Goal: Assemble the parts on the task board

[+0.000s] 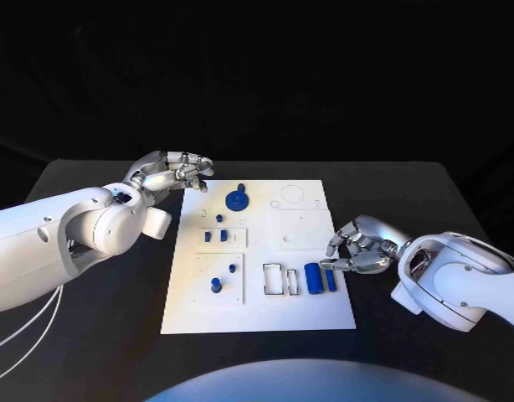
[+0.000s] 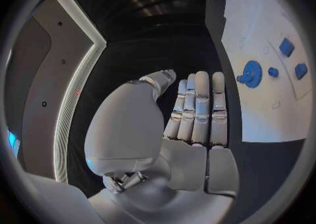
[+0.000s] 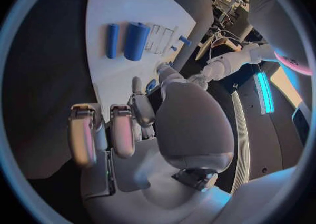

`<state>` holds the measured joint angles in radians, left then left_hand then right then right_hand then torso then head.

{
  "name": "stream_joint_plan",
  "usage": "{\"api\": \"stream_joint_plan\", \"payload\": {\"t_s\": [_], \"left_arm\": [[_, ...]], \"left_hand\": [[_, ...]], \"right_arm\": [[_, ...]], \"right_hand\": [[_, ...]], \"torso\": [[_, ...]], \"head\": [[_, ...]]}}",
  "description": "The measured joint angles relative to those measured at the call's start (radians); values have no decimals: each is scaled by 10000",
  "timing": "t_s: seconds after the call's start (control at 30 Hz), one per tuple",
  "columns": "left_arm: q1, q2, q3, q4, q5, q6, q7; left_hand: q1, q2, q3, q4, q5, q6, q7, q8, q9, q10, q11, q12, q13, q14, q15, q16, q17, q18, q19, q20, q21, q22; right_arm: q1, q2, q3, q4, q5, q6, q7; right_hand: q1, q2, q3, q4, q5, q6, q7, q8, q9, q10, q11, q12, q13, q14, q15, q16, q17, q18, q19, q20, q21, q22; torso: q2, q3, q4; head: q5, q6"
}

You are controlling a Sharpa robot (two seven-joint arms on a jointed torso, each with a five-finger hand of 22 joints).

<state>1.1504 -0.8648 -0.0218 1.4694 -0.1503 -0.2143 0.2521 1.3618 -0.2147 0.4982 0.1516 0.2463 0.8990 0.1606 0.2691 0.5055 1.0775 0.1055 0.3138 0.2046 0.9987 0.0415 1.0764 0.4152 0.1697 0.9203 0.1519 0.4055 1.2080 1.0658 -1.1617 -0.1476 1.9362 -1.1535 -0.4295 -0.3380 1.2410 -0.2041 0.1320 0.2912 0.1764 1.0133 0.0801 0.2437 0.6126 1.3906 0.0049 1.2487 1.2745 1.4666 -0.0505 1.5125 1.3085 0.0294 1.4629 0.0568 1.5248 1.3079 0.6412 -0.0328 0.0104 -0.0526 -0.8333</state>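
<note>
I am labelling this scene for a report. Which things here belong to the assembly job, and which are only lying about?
Belong to the job:
task board
blue gear
two blue cylinders
small blue parts
left hand, holding nothing
right hand, by the cylinders, grip unclear

Only lying about:
black table, nothing else loose on it

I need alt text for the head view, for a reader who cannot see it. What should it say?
A white task board lies in the middle of a black table, with small blue parts on it, among them a gear and two cylinders. The left hand is at the board's far left corner. The right hand is at its right edge, beside the cylinders.
</note>
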Motion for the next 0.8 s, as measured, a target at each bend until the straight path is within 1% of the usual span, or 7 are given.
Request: {"api": "stream_joint_plan", "payload": {"t_s": [0.07, 0.1, 0.17, 0.3, 0.37, 0.57, 0.8], "left_arm": [[-12, 1, 0, 0, 0, 1, 1], [-18, 2, 0, 0, 0, 1, 1], [-25, 3, -1, -2, 0, 1, 1], [-30, 4, -2, -4, 0, 2, 4], [-34, 5, -2, -10, -1, 2, 5], [-39, 11, -2, -22, -1, 4, 6], [-41, 4, -2, -27, -2, 4, 6]], "left_hand": [[0, 0, 0, 0, 0, 0, 0, 0, 11, 0, 0, 30, 13, 0, 0, 0, 0, 0, 0, 0, 0, 0], [0, 0, 0, 0, 0, 0, 0, 0, 12, 0, 0, 30, 14, 0, 0, 0, 0, 1, 0, 0, 0, 0], [0, 0, 0, 0, 0, 0, 0, 0, 11, 0, 0, 30, 14, 0, 0, 0, 0, 0, 0, 0, 0, 0], [0, 0, 0, 0, 0, 0, 0, 0, 12, 0, 0, 30, 13, 0, 0, 0, -1, 1, 0, 0, 0, -1], [0, 0, 0, 0, 0, 0, 0, 0, 11, 0, 0, 30, 13, 0, 0, 0, -1, 0, 0, 0, 0, -10], [0, 0, 0, 0, 0, -36, 36, 0, 11, 0, 0, 29, 12, 0, 0, 0, -1, 0, 0, 0, 0, -10], [0, 0, 0, 0, 1, -36, 36, 0, 10, 0, 0, 29, 11, 0, 0, 0, -2, 0, 0, 0, 0, -10]], "right_arm": [[-45, 6, -2, 28, -207, 6, -232], [-77, 14, -7, 46, -343, 12, -377], [-126, 38, -16, 70, -537, 20, -572], [-216, 152, -20, 87, -821, 18, -835], [-257, 264, -23, 80, -931, 12, -937], [-360, 573, -23, -66, -1115, 14, -1116], [-591, 834, -26, -234, -1226, 75, -1272]], "right_hand": [[-92, 74, -148, 14, 0, 35, -35, 5, 58, 119, -15, 179, 175, 0, 0, 42, 0, -140, 33, -33, 27, 0], [-194, 75, -209, 12, 0, 46, -46, 43, 84, 118, -15, 256, 248, -22, -21, 75, 0, -155, 33, -34, 32, 0], [-265, 82, -326, 26, 0, 47, -47, 76, 129, 175, -30, 388, 331, -35, -34, 116, 0, -154, 33, -34, 89, -1], [-289, 107, -358, -5, 0, 84, -12, 76, 170, 189, -16, 411, 338, -35, -34, 222, -1, -154, 33, -34, 134, -1], [-289, 107, -365, -13, 0, 83, -12, 76, 178, 189, -16, 450, 338, -35, -34, 232, -1, -154, 33, -33, 144, -1], [-289, 106, -365, -13, 0, 84, -11, 76, 190, 189, -16, 463, 338, -35, -33, 232, -2, -154, 33, -33, 184, -2], [-289, 106, -394, 16, 0, 83, -11, 76, 201, 188, -15, 463, 337, -35, -33, 232, -3, -154, 33, -33, 184, -3]], "torso": [[-20, -8, -14], [-29, -11, -19], [-42, -18, -28], [-53, -30, -34], [-54, -35, -34], [-53, -25, -28], [-46, -26, -28]], "head": [[-20, -9], [-22, -10], [-24, -13], [-24, -26], [0, -29], [56, -42], [96, -88]]}}
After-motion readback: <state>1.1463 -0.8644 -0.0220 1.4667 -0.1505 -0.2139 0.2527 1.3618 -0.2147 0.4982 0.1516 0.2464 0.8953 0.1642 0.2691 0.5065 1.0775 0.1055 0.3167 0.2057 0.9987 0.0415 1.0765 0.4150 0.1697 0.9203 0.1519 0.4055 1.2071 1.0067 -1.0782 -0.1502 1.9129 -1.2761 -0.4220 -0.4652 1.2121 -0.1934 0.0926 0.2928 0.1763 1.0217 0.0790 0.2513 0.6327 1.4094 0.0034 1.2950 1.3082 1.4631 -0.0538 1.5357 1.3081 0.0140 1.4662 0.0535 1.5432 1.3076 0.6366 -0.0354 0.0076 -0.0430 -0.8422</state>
